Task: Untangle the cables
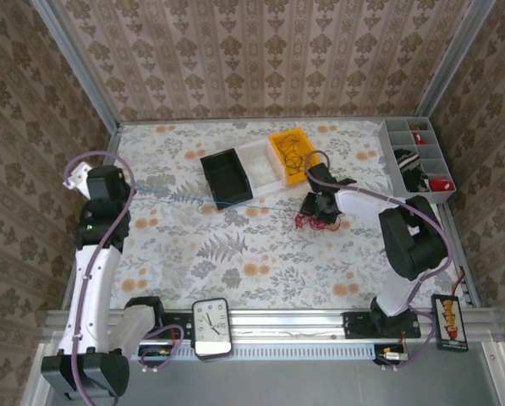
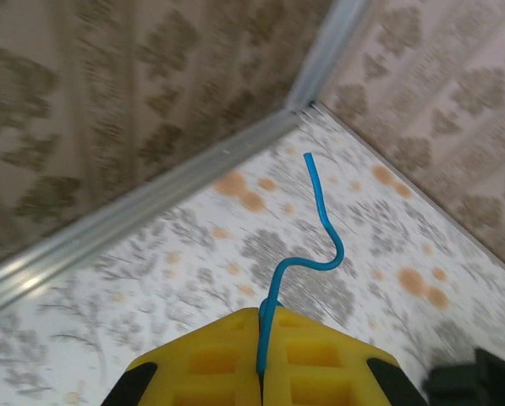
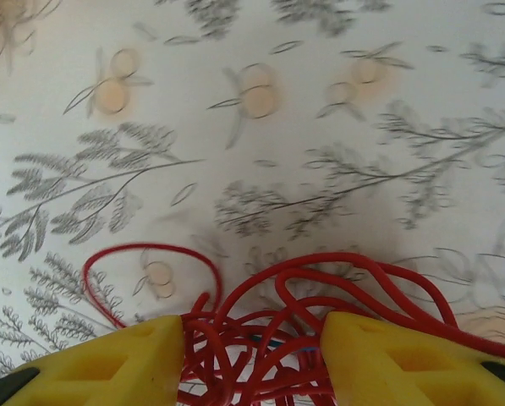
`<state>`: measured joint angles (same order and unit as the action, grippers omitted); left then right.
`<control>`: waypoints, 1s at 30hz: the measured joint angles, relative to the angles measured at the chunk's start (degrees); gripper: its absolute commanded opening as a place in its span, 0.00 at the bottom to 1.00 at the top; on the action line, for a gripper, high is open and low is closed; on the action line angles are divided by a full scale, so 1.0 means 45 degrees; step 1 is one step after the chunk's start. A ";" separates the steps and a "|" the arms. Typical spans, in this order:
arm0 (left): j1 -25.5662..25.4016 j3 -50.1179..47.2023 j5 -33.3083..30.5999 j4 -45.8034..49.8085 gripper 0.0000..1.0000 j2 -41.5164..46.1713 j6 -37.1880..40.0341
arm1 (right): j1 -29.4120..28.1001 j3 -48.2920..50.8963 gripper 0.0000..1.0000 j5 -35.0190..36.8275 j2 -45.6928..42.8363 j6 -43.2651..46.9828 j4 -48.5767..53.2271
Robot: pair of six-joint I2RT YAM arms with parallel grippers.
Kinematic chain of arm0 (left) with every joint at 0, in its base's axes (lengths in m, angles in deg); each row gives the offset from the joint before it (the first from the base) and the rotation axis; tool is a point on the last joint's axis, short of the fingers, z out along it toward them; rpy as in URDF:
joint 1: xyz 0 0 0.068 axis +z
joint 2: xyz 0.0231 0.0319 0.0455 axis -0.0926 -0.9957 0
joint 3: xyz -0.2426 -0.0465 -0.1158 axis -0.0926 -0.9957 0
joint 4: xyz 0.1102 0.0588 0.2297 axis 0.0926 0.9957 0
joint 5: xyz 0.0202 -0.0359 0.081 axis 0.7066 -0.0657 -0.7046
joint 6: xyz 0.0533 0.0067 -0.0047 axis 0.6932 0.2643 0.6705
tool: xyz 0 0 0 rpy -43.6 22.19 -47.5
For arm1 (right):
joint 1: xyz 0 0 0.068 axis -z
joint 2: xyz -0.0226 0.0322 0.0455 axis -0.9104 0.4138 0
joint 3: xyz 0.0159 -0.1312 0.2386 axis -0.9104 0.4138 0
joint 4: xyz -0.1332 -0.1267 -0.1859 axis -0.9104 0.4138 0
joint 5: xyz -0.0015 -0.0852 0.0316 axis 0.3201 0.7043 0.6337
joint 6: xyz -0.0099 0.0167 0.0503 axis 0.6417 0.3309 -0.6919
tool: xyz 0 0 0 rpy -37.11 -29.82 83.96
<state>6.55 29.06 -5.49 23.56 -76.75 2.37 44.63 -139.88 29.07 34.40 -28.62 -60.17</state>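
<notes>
My left gripper (image 2: pixel 262 338) is shut on a thin blue cable (image 2: pixel 326 254), whose free end curls up beyond the yellow fingertips. From above, the blue cable (image 1: pixel 193 200) stretches across the table from the left gripper (image 1: pixel 132 191) towards the right one. The right gripper (image 3: pixel 252 355) is part open around a tangle of red cable (image 3: pixel 269 296), both yellow fingers straddling it. A bit of blue shows inside the tangle. From above, the red tangle (image 1: pixel 306 222) lies under the right gripper (image 1: pixel 320 208).
Behind the stretched blue cable stand a black bin (image 1: pixel 227 176), a white bin (image 1: pixel 263 161) and an orange bin (image 1: pixel 279 140) holding dark cable loops. A grey parts organiser (image 1: pixel 398 169) sits at the far right. A clock (image 1: pixel 211 326) rests on the front rail.
</notes>
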 measured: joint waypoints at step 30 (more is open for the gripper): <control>-0.1035 0.0860 0.8582 -0.3682 0.00 -0.0661 0.1535 | -0.0816 -0.0015 0.53 -0.0121 -0.1739 0.0865 -0.1394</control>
<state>1.89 32.93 33.13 6.99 -79.72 9.28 40.96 -139.94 28.53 26.58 -24.73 -66.44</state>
